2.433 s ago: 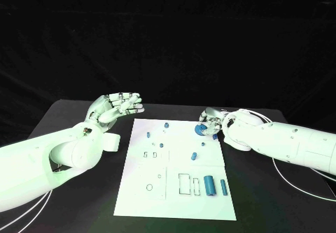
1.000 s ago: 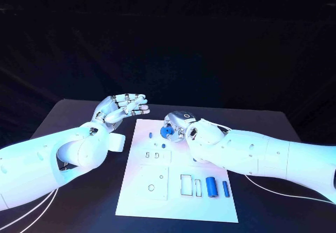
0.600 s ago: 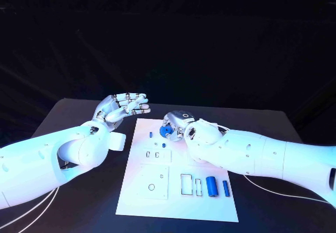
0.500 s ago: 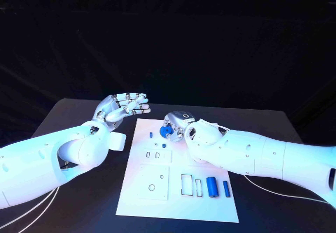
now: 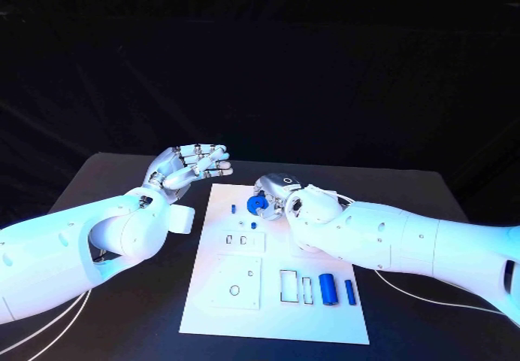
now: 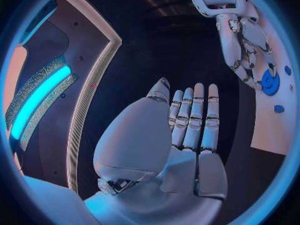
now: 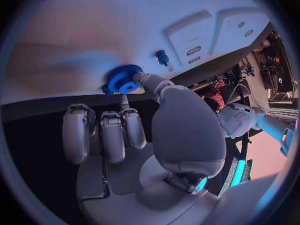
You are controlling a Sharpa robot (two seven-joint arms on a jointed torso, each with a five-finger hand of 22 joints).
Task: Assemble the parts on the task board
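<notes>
The black table (image 5: 433, 203) carries the white task board (image 5: 244, 316), which lies lengthwise in the middle, running from 12 o'clock down to 6 o'clock. The right hand (image 5: 279, 197) sits over the board's far end, at about 12 o'clock from the board's centre, and pinches a blue gear (image 5: 257, 203) between thumb and a fingertip; in the right wrist view the gear (image 7: 122, 79) is at the tips of those fingers, just above the white surface, while the other fingers (image 7: 112, 135) lie curled in beside each other. The left hand (image 5: 186, 167) hovers off the board's far-left corner, at about 11 o'clock, palm up, holding nothing, its fingers (image 6: 195, 116) side by side and lightly bent, apart from the thumb. On the board, two blue cylinders (image 5: 326, 289) lie side by side at about 4 o'clock, next to rectangular slots (image 5: 288, 286). A small blue peg (image 5: 234, 207) stands near the far-left edge, and another small blue piece (image 5: 254, 224) sits just below the gear.
</notes>
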